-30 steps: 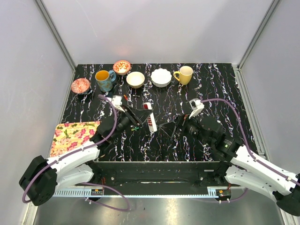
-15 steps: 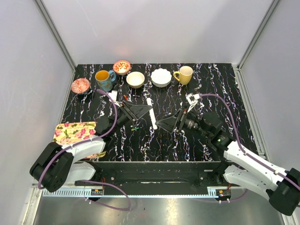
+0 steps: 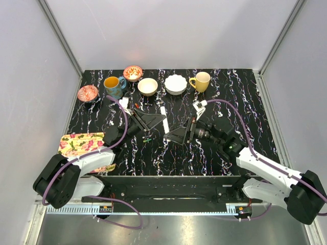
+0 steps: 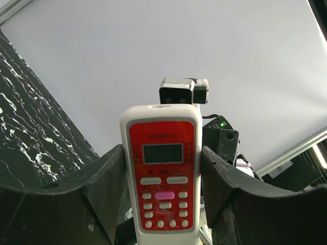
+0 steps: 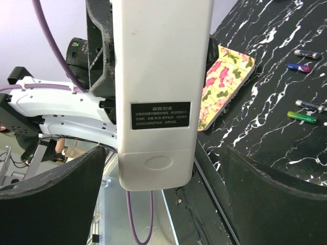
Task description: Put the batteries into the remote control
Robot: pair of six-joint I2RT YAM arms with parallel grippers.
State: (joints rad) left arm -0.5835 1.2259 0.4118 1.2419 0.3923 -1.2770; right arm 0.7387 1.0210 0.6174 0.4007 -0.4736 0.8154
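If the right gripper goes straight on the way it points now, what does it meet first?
Probably the back of the remote, which the left gripper holds; how far off it is remains unclear.

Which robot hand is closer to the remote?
Left. The left gripper clamps the remote between its fingers; the right gripper is open, one finger either side of it, not touching.

Black white-veined marble tabletop (image 3: 245, 87) inside pale grey walls (image 3: 168, 30) with aluminium corner posts (image 3: 61, 38).

White arms (image 3: 265, 171), black fingers (image 4: 102, 191), purple cables (image 3: 125, 122)
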